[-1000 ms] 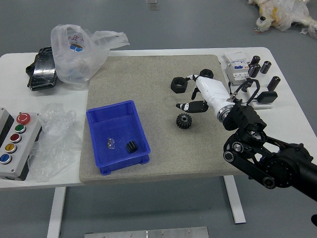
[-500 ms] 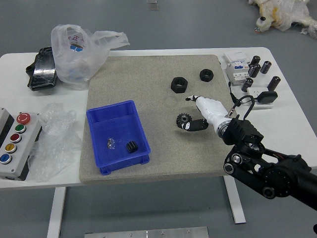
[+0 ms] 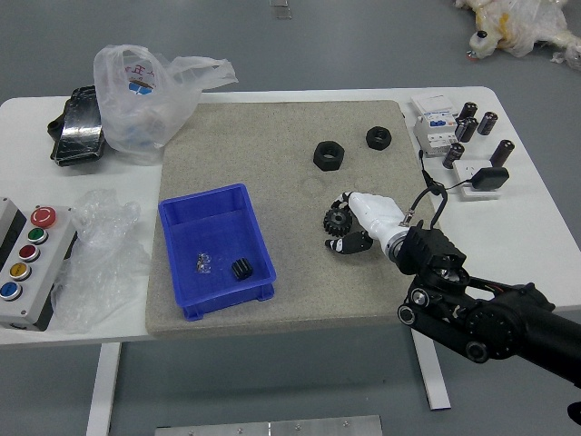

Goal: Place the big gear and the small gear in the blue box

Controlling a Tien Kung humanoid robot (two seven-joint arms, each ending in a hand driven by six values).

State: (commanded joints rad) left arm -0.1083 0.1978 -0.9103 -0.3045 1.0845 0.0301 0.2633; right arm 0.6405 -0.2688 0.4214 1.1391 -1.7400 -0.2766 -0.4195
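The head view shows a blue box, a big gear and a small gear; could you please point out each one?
Blue box [image 3: 213, 229]: head view, on its bare floor.
Big gear [image 3: 337, 222]: head view, on its face.
Small gear [image 3: 241, 269]: head view, on its ridged side.

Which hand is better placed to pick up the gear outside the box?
Right, I'd say. The right hand is right at the gear, its fingers spread around it, and the gear lies on the mat to the right of the box. The left hand is out of view.

Grey flr [image 3: 363, 36] all round; wht tbl [image 3: 536, 218], metal legs.
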